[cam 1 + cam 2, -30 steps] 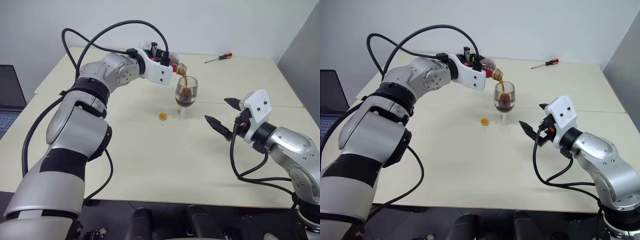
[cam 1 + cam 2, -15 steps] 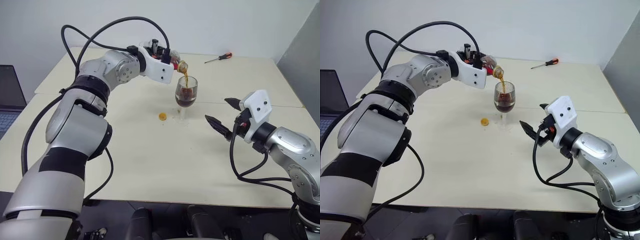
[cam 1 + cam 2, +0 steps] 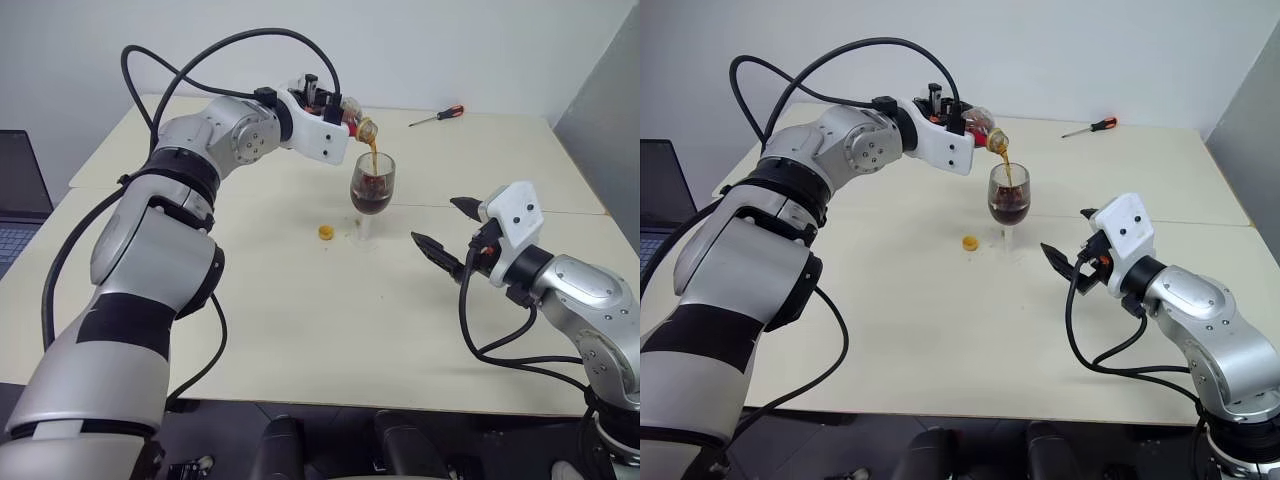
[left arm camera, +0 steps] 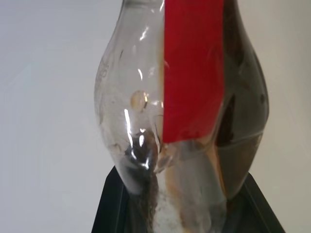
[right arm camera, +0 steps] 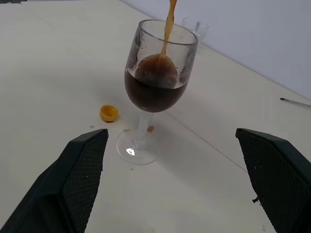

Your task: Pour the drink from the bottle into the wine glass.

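Observation:
My left gripper (image 3: 338, 112) is shut on the bottle (image 3: 354, 120), which is tipped with its mouth over the wine glass (image 3: 372, 186). A thin brown stream of drink (image 3: 373, 155) falls from the mouth into the bowl. The glass stands upright mid-table, its bowl partly full of dark drink (image 5: 154, 90). In the left wrist view the bottle (image 4: 189, 97) with its red label (image 4: 194, 68) sits between the black fingers (image 4: 114, 204). My right gripper (image 3: 437, 222) hovers open to the right of the glass, holding nothing.
The bottle's yellow cap (image 3: 325, 232) lies on the table left of the glass foot, with small brown drops (image 5: 150, 128) beside the foot. A short clear tumbler (image 5: 194, 26) stands behind the glass. A screwdriver (image 3: 437, 116) lies far right. A laptop (image 3: 20, 200) sits at the left edge.
The stream keeps running and the drink in the glass stands a little higher. The bottle's mouth has lifted slightly. The right arm has not moved.

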`<state>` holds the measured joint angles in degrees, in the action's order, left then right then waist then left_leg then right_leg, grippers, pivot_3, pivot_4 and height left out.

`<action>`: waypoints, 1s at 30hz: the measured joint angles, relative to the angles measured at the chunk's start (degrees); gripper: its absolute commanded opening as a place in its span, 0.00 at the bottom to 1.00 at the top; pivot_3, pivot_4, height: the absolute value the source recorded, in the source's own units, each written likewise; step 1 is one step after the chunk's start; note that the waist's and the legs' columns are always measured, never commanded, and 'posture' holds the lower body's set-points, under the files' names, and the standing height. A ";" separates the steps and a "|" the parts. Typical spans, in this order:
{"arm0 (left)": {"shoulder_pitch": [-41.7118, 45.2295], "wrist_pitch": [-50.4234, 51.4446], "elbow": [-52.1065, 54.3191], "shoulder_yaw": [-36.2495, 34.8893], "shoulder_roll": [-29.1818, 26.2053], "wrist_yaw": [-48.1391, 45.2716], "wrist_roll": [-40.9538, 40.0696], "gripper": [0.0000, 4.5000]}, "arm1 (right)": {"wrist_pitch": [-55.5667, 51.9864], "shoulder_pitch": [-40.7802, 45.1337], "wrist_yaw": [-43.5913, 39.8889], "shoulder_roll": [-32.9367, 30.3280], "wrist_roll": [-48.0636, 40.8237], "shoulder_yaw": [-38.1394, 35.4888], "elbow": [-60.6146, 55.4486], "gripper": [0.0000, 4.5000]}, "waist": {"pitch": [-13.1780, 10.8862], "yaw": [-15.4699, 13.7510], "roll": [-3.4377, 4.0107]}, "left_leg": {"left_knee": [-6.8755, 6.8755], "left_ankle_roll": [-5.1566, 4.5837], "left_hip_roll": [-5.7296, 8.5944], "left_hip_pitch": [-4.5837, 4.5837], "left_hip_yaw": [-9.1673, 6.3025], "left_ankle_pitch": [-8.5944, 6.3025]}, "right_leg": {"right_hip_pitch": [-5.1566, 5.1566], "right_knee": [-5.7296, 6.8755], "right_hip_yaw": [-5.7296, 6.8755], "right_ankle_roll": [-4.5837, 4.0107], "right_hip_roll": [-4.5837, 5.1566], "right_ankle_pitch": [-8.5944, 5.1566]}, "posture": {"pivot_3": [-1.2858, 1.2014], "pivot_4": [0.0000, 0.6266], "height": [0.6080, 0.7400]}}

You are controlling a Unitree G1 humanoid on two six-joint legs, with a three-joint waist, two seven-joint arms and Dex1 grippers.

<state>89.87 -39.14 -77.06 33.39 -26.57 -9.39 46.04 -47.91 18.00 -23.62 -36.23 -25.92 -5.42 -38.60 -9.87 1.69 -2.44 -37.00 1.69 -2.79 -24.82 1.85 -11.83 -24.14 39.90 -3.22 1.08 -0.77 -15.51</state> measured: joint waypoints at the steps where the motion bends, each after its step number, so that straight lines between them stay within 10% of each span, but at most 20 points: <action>1: 0.00 -0.05 0.00 0.00 0.01 -0.01 0.00 0.20 | 0.00 0.00 0.00 0.04 0.01 0.00 0.00 1.00 | 0.00 0.00 0.00 | 0.00 0.00 0.00 0.00 0.00 0.00 | 0.00 0.00 0.00 0.00 0.00 0.00 | 0.52 0.24 1.00; 22: -3.96 5.33 -0.05 -16.77 3.75 -18.97 -19.79 0.20 | -0.89 -0.17 1.49 1.43 -0.03 2.06 -0.41 1.00 | 0.00 0.07 0.00 | -0.02 0.00 0.00 0.02 -0.01 0.00 | 0.00 0.04 0.01 -0.01 0.00 0.01 | 0.52 0.24 1.00; 30: -13.33 22.77 2.53 -41.76 4.13 -24.08 -45.27 0.20 | 1.51 2.97 2.66 3.43 0.94 1.23 1.49 1.00 | 0.02 0.80 0.03 | -0.05 0.00 -0.03 0.07 -0.08 0.01 | 0.01 0.12 0.02 -0.02 -0.03 0.01 | 0.52 0.24 1.00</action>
<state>76.54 -16.36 -74.53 -8.37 -22.45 -33.47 0.76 -46.40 20.96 -20.96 -32.80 -24.98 -4.19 -37.11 -9.85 2.49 -2.41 -37.05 1.69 -2.82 -24.75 1.77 -11.82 -24.13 40.02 -3.20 1.06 -0.80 -15.50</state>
